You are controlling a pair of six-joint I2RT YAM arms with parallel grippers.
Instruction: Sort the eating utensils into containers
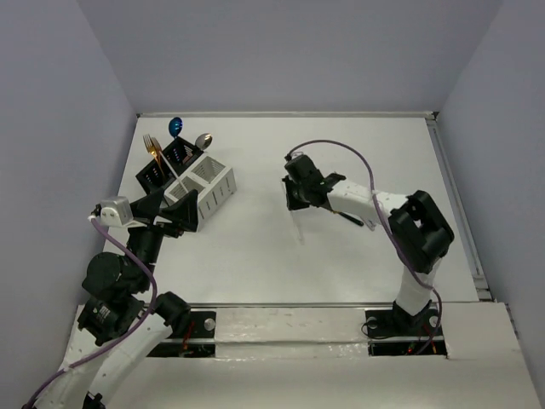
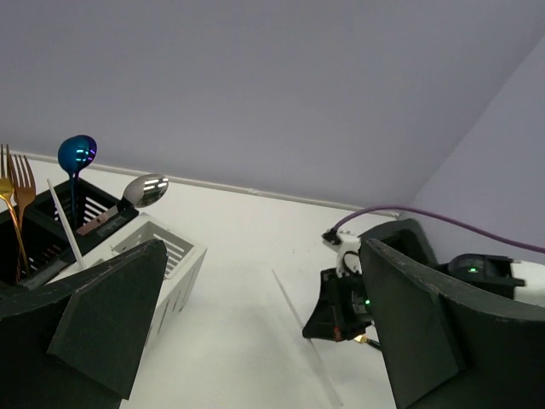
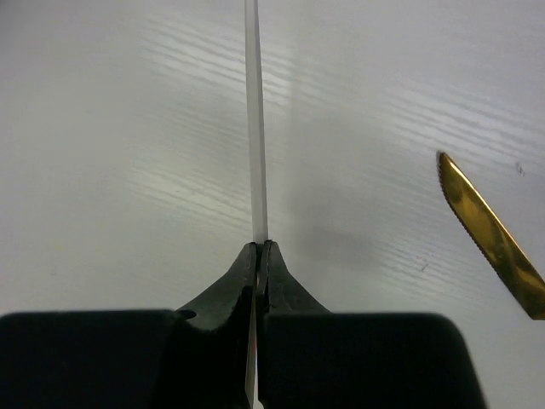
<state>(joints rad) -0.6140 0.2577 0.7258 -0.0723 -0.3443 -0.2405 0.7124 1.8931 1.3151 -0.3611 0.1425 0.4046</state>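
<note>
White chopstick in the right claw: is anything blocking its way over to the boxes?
Nothing visible. Bare table lies between the chopstick, pinched in the right gripper, and the white caddy. The open left gripper hovers at the caddy's near side, off that path.

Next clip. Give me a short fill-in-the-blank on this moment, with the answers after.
The right gripper is shut on a white ____.
The jaws of the left gripper stand ____, holding nothing.
The spoon standing highest in the black caddy is ____.
In the right wrist view, the knife blade is ____-coloured.
Answers: chopstick; open; blue; gold.
</note>
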